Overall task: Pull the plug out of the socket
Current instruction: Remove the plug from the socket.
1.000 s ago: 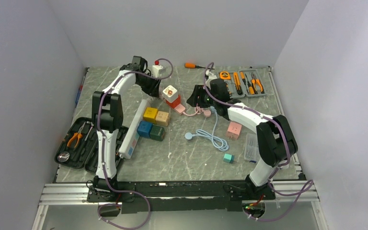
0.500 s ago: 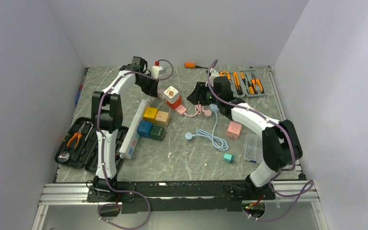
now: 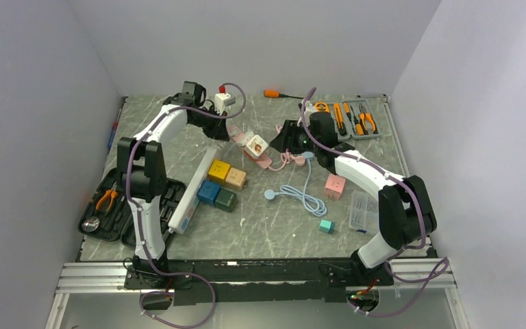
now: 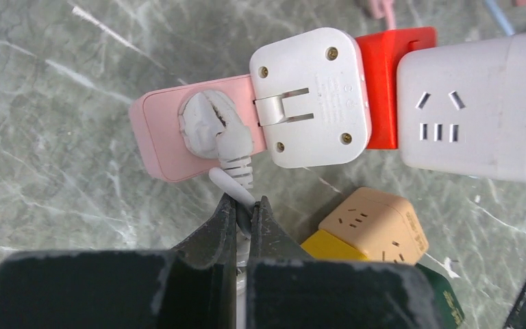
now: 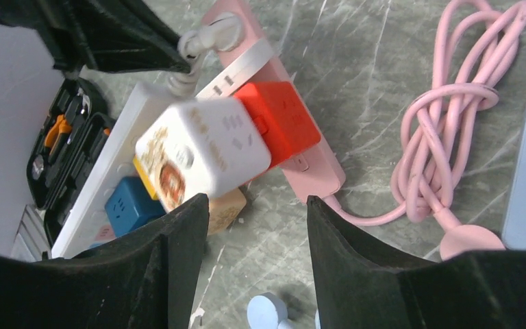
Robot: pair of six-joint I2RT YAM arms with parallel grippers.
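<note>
So the plug [image 4: 209, 125] is still sitting in the pink power strip [image 4: 161, 137], right at the strip's end, just ahead of the left pincer's tips. It's a round white head, facing up at the left wrist camera. Its ribbed neck is pointing straight back toward the left pincer [image 4: 244, 212], so the plug's long axis is lining up with the fingers. The strip itself is running crosswise to that pincer, stretching off to its right.

The left pincer is squeezing fully closed, and it's pinching the white cord [image 4: 229, 188] just behind the plug's neck, not the plug head itself. The right pincer [image 5: 253, 205] is hanging roughly half open with nothing in it. It's hovering above a patterned white cube [image 5: 202, 147] and the red block [image 5: 277, 123] plugged in next to it on the strip. A knotted pink cord [image 5: 445, 116] is lying on the desk [image 4: 55, 82] off to that pincer's right.

Further along the strip from the plug, a white adapter [image 4: 310, 96] is sitting with its prongs folded flat. A beige cube [image 4: 373, 223] is peeking out right of the left fingers.

Hard bits: the cord is disappearing between the closed fingers. I can't tell whether the plug end of the strip is resting on the desk or lifting off it. The left wrist view also isn't showing the strip's far end.
</note>
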